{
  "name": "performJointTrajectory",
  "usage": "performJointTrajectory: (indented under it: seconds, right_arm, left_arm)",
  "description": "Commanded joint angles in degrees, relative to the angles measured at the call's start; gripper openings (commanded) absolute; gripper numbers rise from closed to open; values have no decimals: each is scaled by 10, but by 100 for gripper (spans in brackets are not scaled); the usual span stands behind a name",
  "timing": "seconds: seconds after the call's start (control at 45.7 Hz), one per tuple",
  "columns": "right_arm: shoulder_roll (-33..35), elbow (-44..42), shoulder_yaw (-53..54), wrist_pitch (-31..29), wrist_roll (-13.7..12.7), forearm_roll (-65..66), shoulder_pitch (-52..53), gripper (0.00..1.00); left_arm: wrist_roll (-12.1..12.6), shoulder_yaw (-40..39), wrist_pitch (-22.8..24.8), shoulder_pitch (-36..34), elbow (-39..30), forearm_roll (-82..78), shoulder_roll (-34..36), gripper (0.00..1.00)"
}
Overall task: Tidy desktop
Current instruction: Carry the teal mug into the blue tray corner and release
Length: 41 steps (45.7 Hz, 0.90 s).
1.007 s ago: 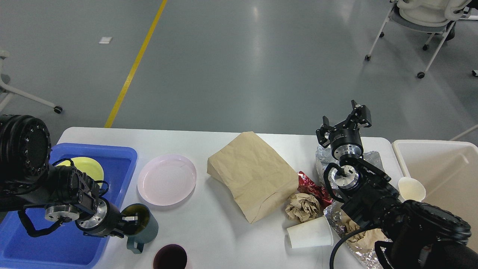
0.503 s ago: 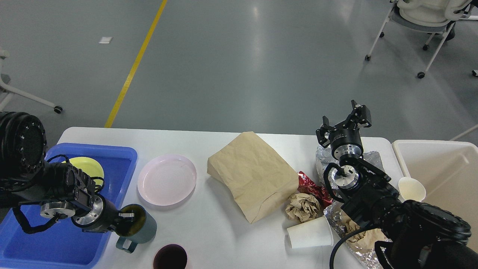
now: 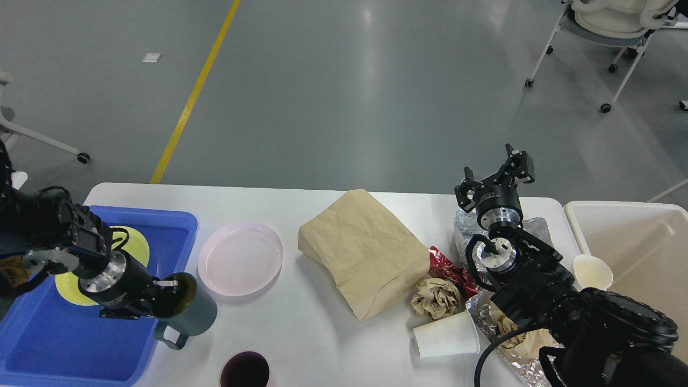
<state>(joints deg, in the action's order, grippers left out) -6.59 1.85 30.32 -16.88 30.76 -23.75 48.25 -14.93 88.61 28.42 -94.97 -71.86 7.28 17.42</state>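
The white desktop (image 3: pixel 301 344) bears dishes and rubbish. My left gripper (image 3: pixel 167 296) is shut on the rim of a dark green mug (image 3: pixel 188 312), held tilted at the blue tray's right edge (image 3: pixel 185 226). A yellow plate (image 3: pixel 129 242) lies in the tray. A pink plate (image 3: pixel 240 258), a brown paper bag (image 3: pixel 365 250), a red wrapper (image 3: pixel 449 269), a crumpled paper ball (image 3: pixel 436 296), a white paper cup (image 3: pixel 446 334) and foil (image 3: pixel 510 355) lie on the desktop. My right gripper (image 3: pixel 497 177) is open and empty above the desktop's far right.
A dark maroon cup (image 3: pixel 244 371) stands at the front edge. A cream bin (image 3: pixel 639 252) stands to the right with a small white cup (image 3: pixel 591 271) at its rim. Office chairs stand on the grey floor at the far right (image 3: pixel 613 27) and far left.
My left arm has drawn back to the left and up, carrying the green mug toward the blue tray. The right arm has not moved.
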Motion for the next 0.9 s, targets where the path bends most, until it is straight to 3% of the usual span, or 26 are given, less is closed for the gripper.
performJointTrajectory:
  seconds: [0.0, 0.109, 0.263, 0.503, 0.656, 0.875]
  right_arm:
    - [0, 0, 0, 0, 0, -1, 0, 100]
    - [0, 0, 0, 0, 0, -1, 0, 100]
    - [0, 0, 0, 0, 0, 0, 0, 100]
    - [0, -1, 0, 0, 0, 0, 0, 100]
    - [0, 0, -1, 0, 0, 0, -1, 100]
    - [0, 0, -1, 1, 0, 0, -1, 100]
  left_arm:
    - [-4, 42, 75, -70, 1, -27, 43, 0]
    - [-31, 76, 128, -122, 3, -81, 70, 0]
    - [-78, 132, 236, -209, 3, -189, 85, 0]
    - [-84, 205, 245, -250, 14, -243, 126, 0]
    - [-77, 195, 181, -204, 15, -242, 171, 0]
    - [-71, 142, -68, 5, 67, -233, 238, 0]
